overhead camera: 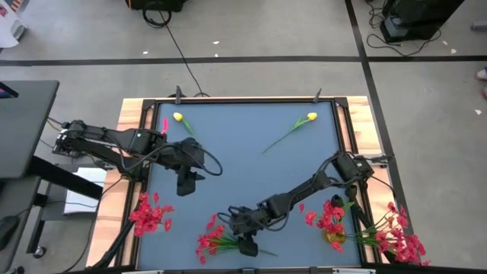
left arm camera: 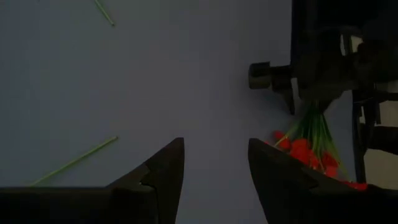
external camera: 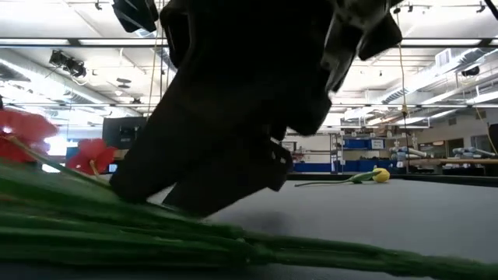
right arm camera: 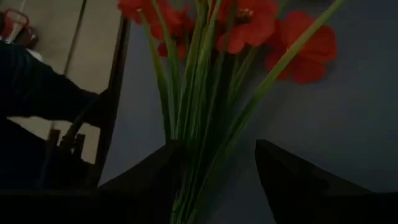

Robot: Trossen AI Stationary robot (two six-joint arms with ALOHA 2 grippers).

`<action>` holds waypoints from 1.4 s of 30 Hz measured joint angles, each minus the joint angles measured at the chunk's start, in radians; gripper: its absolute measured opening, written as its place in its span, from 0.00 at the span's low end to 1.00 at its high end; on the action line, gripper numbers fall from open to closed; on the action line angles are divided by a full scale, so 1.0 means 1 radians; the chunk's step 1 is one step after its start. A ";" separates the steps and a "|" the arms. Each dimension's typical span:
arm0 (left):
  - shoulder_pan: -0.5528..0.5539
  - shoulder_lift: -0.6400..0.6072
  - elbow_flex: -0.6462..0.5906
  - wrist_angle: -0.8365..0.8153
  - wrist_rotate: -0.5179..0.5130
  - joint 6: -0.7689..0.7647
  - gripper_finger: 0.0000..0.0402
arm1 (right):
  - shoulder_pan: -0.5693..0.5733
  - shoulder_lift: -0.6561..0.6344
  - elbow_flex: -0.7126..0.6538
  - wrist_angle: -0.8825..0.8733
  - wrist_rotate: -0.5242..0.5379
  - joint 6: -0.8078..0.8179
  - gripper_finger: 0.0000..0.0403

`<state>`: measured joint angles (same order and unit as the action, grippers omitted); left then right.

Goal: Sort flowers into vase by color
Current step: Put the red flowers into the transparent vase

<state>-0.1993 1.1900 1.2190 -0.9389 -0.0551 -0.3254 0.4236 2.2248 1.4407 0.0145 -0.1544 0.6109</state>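
High view, L to R: red bunch (overhead camera: 148,215) lies at the table's near-left edge; left gripper (overhead camera: 185,183) hovers over bare mat (overhead camera: 243,152) at left-centre, fingers parted wide, nothing between them. Yellow tulip (overhead camera: 178,117) sits at far left of the mat, second yellow tulip (overhead camera: 310,117) far right, stalk running toward centre. Near-centre red bunch (overhead camera: 209,242) lies flat, stalks fanned toward the right gripper (overhead camera: 245,245), which is low over those stalks; the right wrist view shows its fingers apart w/ the green stalks (right arm camera: 196,112) passing between them, not yet pinched. More red blossoms (overhead camera: 329,217) and a further spray (overhead camera: 399,236) crowd the near-right corner by a yellow object, poss. the vase, unclear. Judgement: stems light, thin, springy; blossoms soft, snag-prone. Take hold on bundled stalks below the blossoms; loose strands may slip out.
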 joint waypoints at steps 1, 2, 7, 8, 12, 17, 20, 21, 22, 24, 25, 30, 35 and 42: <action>0.000 0.000 0.000 0.000 0.000 0.000 0.46 | 0.000 -0.001 0.000 -0.008 -0.004 -0.013 0.54; 0.000 0.000 0.000 0.000 0.000 0.000 0.46 | 0.000 -0.002 0.000 -0.015 -0.004 -0.030 0.54; 0.000 0.000 0.000 -0.002 -0.001 0.019 0.46 | 0.000 -0.002 -0.001 -0.024 -0.021 -0.133 0.46; 0.000 0.000 0.000 -0.003 -0.001 0.031 0.46 | -0.001 -0.002 -0.001 -0.024 -0.029 -0.140 0.42; 0.004 0.000 0.000 -0.001 -0.002 0.046 0.46 | -0.001 -0.002 -0.003 -0.029 -0.055 -0.135 0.23; 0.031 0.000 0.000 0.000 -0.003 0.045 0.46 | -0.014 -0.002 -0.002 -0.042 -0.005 -0.030 0.03; 0.053 0.000 0.000 0.001 -0.003 0.045 0.46 | -0.030 -0.010 -0.003 -0.052 0.071 0.022 0.04; 0.059 0.000 0.000 0.001 -0.003 0.045 0.46 | -0.035 -0.015 -0.003 -0.055 0.099 0.024 0.03; 0.064 0.000 0.000 0.002 -0.003 0.044 0.46 | -0.039 -0.025 -0.003 -0.064 0.131 0.024 0.02; 0.072 0.000 0.000 0.006 -0.004 0.035 0.46 | -0.047 -0.051 -0.005 -0.099 0.212 0.023 0.02; 0.075 0.000 0.000 0.006 -0.004 0.027 0.46 | -0.051 -0.069 -0.005 -0.117 0.255 0.023 0.02; 0.085 -0.003 0.000 0.007 -0.012 -0.023 0.46 | -0.076 -0.164 -0.004 -0.286 0.445 0.029 0.01; 0.085 -0.006 0.000 0.026 -0.037 -0.068 0.46 | -0.111 -0.235 -0.004 -0.462 0.497 0.020 0.01; 0.085 -0.006 0.000 0.056 -0.042 -0.112 0.46 | -0.130 -0.290 -0.038 -0.613 0.450 0.077 0.04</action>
<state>-0.1139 1.1843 1.2194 -0.8833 -0.0974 -0.4379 0.2932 1.9349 1.4025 -0.5990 0.2953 0.6875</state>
